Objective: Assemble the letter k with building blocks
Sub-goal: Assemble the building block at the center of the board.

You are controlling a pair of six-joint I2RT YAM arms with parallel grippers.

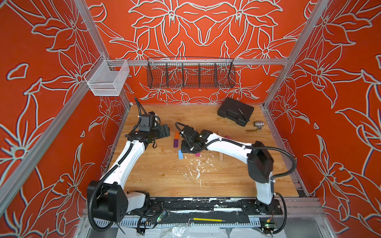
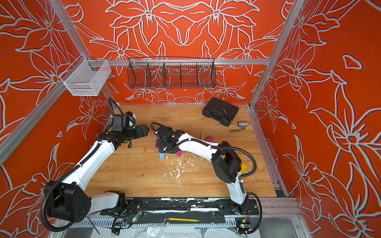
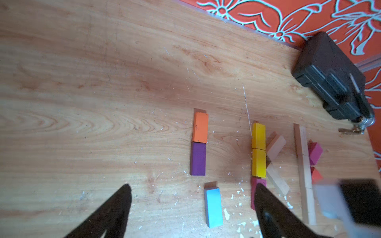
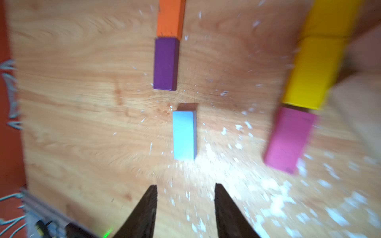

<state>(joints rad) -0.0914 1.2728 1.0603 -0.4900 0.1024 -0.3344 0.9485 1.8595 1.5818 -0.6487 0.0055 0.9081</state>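
An orange block (image 3: 200,127) and a purple block (image 3: 198,158) lie end to end in a line. A light blue block (image 3: 213,206) lies just past the purple one, slightly offset. Beside them two yellow blocks (image 3: 258,149) and a magenta block (image 4: 288,138) form a second line, with two plain wood blocks (image 3: 275,147) angled off it. My left gripper (image 3: 192,186) hangs open and empty, up and to the left of the blocks (image 1: 165,131). My right gripper (image 4: 185,185) is open over the table, and the light blue block (image 4: 184,136) lies free just ahead of its tips.
A black case (image 1: 235,111) and a silver fitting (image 1: 257,124) sit at the back right. A long wood strip (image 3: 304,164) with a magenta block (image 3: 314,152) and a red block (image 3: 315,175) lies right of the yellow line. White flecks (image 1: 198,167) litter the table's middle.
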